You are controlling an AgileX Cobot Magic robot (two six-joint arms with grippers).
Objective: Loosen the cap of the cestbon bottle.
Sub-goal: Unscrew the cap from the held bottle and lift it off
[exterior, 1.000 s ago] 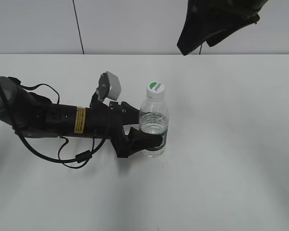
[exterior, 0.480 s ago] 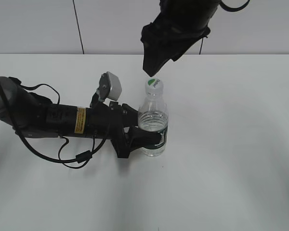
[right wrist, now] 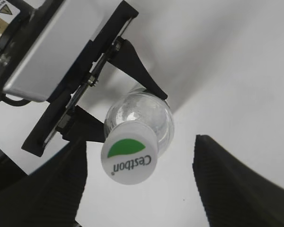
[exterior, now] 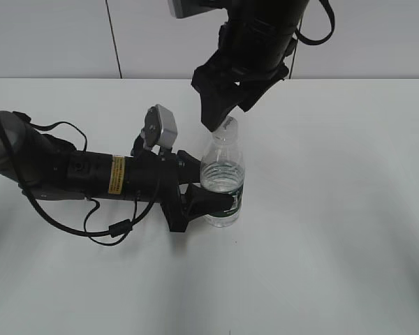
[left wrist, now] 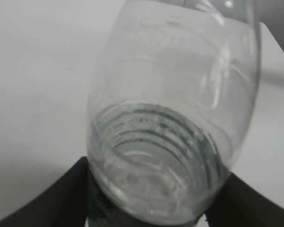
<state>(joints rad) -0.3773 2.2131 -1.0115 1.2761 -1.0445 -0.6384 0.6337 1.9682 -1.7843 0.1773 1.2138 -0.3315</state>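
Cap (right wrist: 129,157): round, smooth white plastic.

White table (exterior: 335,230), bare surface. Pale grey wall (exterior: 49,38) behind. Thin dark vertical seam (exterior: 113,38) in wall.

Bright, even light floods the white table (exterior: 349,209), soft shadows pooling near its front edge. Left wrist view: the cestbon bottle (left wrist: 173,118) looms close, hazy, glare streaking it. Right wrist view is crisp.
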